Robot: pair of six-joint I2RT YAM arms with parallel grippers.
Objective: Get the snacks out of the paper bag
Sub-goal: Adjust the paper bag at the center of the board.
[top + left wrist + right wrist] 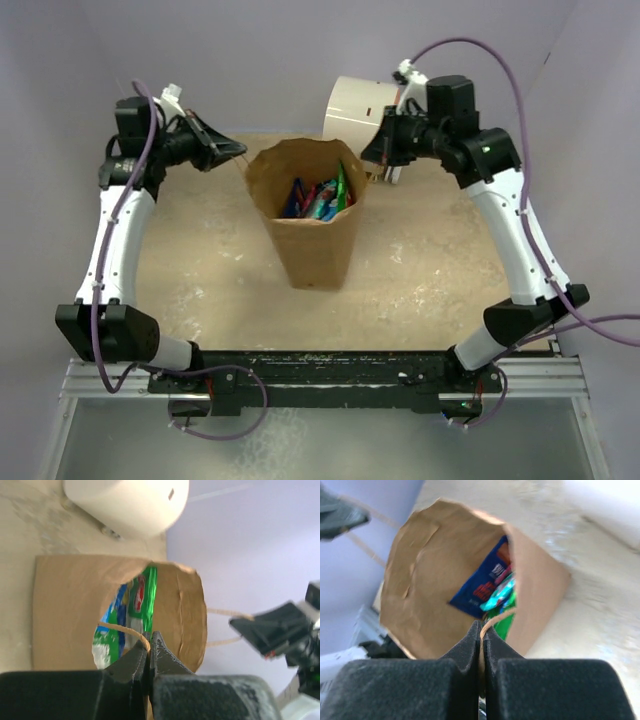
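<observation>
The brown paper bag (pixel 312 240) stands upright mid-table with its mouth open. Inside it are the snacks (pixel 320 198): blue, teal and green packets. My left gripper (pixel 236 150) is at the bag's left and is shut on a twisted loop handle (pixel 122 629). My right gripper (pixel 378 158) is at the bag's right and is shut on the other loop handle (pixel 496 617). The left wrist view shows green-and-white packets (pixel 142 595) in the bag's mouth. The right wrist view shows a blue packet (pixel 485 582) and a teal one (pixel 502 594).
A cream cylinder (pixel 357 105) stands behind the bag, near the right gripper; it also shows in the left wrist view (pixel 127 502). The table (pixel 200 260) is tan and ends at purple walls at the back and sides.
</observation>
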